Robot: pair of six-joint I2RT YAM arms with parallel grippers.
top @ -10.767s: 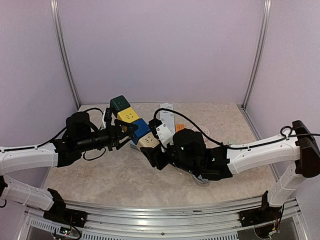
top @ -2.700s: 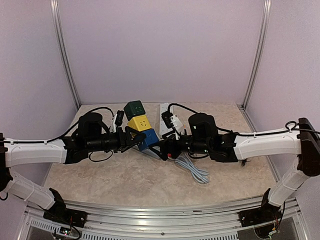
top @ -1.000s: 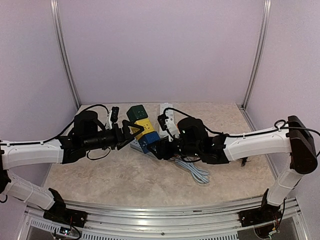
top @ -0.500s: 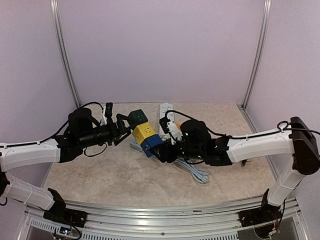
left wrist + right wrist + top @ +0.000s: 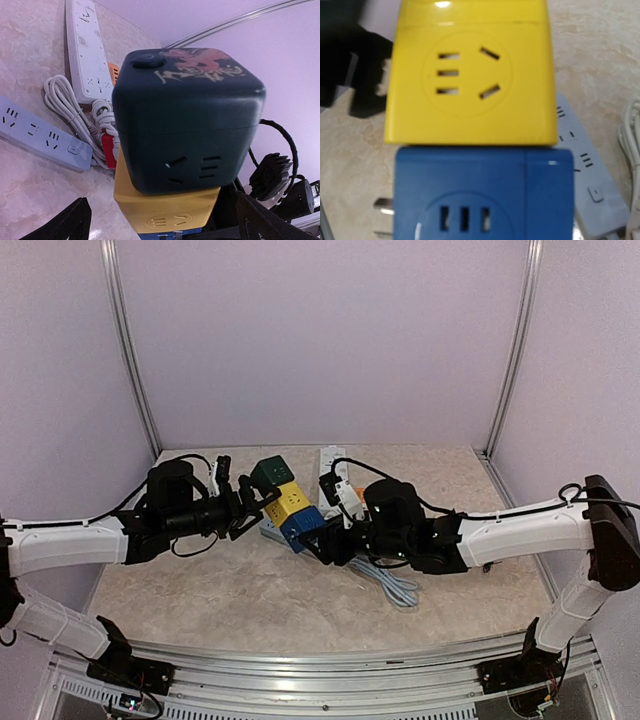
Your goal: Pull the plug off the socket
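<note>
The left fingers (image 5: 70,225) stand spread wide, one tip at each lower corner of the left wrist view. The green cube (image 5: 187,120) lies ahead between them, and I cannot tell whether they touch it. The right fingers (image 5: 325,543) are closed on the blue cube (image 5: 303,526), which forms the 5 o'clock end of a tilted stack of three socket cubes. The yellow cube (image 5: 470,75) is seated flush against the blue one. The green cube is plugged onto the yellow one at the stack's 11 o'clock end, so plug and socket are joined. In the right wrist view, metal prongs (image 5: 382,217) stick out of the blue cube toward 9 o'clock. Below the stack a pale blue power strip (image 5: 40,132) lies flat on the marbled surface (image 5: 200,590). A white power strip (image 5: 333,462) lies at 12 o'clock from the right fingers, and a coiled white cable (image 5: 392,582) lies at 4 o'clock from them. The left arm (image 5: 70,540) reaches in from 9 o'clock and the right arm (image 5: 520,530) from 3 o'clock.
</note>
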